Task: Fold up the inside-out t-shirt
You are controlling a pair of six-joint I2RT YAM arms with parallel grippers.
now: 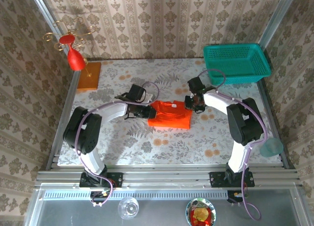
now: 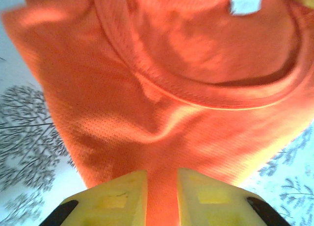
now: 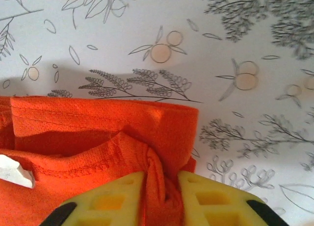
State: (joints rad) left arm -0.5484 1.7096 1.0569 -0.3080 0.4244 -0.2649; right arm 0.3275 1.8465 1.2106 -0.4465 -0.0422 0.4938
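Your t-shirt (image 1: 169, 114) lies in a flat folded block on the table (image 1: 147, 142), left of the teal basket (image 1: 238, 77) and nearer you; the basket's mesh floor shows. Right gripper (image 3: 161, 182), at the shirt edge facing the basket, is slightly open over a bunched fold of the t-shirt. Left gripper (image 2: 162, 179), at the edge away from the basket, has cloth in its narrow finger gap, can't tell if pinched. Far nearer than the basket, a bowl (image 1: 188, 211) holds something yellow and red.
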